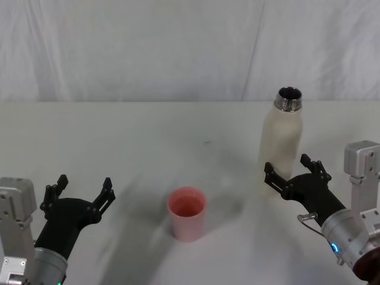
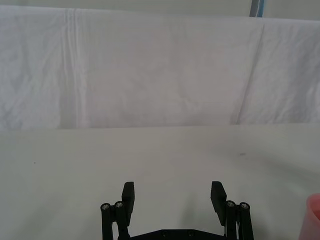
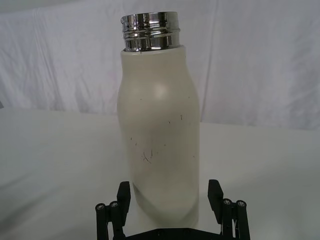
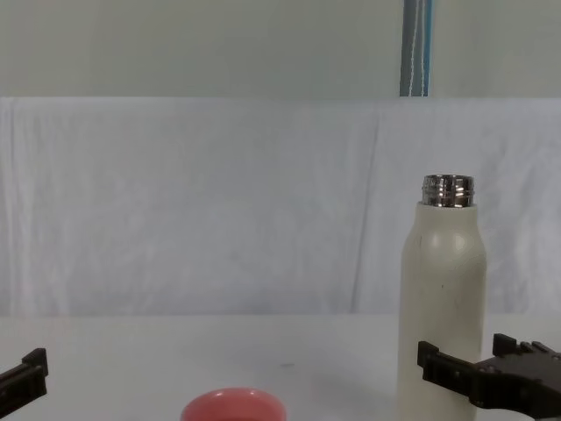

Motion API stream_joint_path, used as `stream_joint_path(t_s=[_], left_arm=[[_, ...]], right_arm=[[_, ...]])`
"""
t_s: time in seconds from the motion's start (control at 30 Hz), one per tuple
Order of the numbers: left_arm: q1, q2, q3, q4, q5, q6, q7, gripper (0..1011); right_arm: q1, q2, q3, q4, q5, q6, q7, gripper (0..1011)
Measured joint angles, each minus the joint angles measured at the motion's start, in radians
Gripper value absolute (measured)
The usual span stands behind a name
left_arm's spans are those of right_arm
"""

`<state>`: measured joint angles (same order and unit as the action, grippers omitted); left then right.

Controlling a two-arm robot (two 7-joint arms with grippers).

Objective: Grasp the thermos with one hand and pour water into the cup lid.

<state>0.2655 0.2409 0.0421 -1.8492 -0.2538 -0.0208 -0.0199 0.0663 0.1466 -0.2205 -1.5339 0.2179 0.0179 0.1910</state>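
White table (image 1: 148, 136), thermos (image 1: 282, 139) upright and uncapped.
Right gripper (image 1: 295, 171) sits at the thermos's lower body, fingers spread wide either side, not closed on it. Cup lid (image 1: 187, 212) stands left of the thermos; left gripper (image 1: 78, 191) farther left, fingers wide, holding nothing.

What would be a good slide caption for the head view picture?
Right end effector open around the uncapped thermos, the pink cup lid waiting upright on the white table, left end effector open nearby.
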Motion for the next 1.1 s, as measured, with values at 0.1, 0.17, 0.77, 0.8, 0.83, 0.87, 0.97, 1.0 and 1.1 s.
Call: stream_joint_path(t_s=[0.1, 0.17, 0.77, 0.8, 0.83, 0.87, 0.97, 1.0, 1.1], left_arm=[[0.000, 0.000, 0.000, 0.000, 0.000, 0.000, 0.000, 1001], [0.000, 0.000, 0.000, 0.000, 0.000, 0.000, 0.000, 1001], [0.000, 0.000, 0.000, 0.000, 0.000, 0.000, 0.000, 1001], [0.000, 0.000, 0.000, 0.000, 0.000, 0.000, 0.000, 1001], [0.000, 0.000, 0.000, 0.000, 0.000, 0.000, 0.000, 1001], [0.000, 0.000, 0.000, 0.000, 0.000, 0.000, 0.000, 1001], [0.000, 0.000, 0.000, 0.000, 0.000, 0.000, 0.000, 1001], [0.000, 0.000, 0.000, 0.000, 0.000, 0.000, 0.000, 1001], [0.000, 0.000, 0.000, 0.000, 0.000, 0.000, 0.000, 1001]], right_arm=[[0.006, -0.003, -0.002, 0.007, -0.001, -0.001, 0.000, 1000], [0.012, -0.005, -0.003, 0.014, -0.001, -0.001, 0.000, 1000], [0.059, -0.018, -0.013, 0.068, -0.001, -0.010, 0.009, 1000], [0.060, -0.019, -0.014, 0.068, 0.000, -0.010, 0.009, 1000], [0.060, -0.019, -0.014, 0.068, 0.000, -0.010, 0.009, 1000], [0.062, -0.019, -0.014, 0.070, 0.000, -0.010, 0.009, 1000], [0.066, -0.020, -0.015, 0.074, 0.001, -0.010, 0.010, 1000], [0.067, -0.021, -0.015, 0.075, 0.001, -0.011, 0.010, 1000], [0.072, -0.023, -0.017, 0.080, 0.001, -0.013, 0.010, 1000]])
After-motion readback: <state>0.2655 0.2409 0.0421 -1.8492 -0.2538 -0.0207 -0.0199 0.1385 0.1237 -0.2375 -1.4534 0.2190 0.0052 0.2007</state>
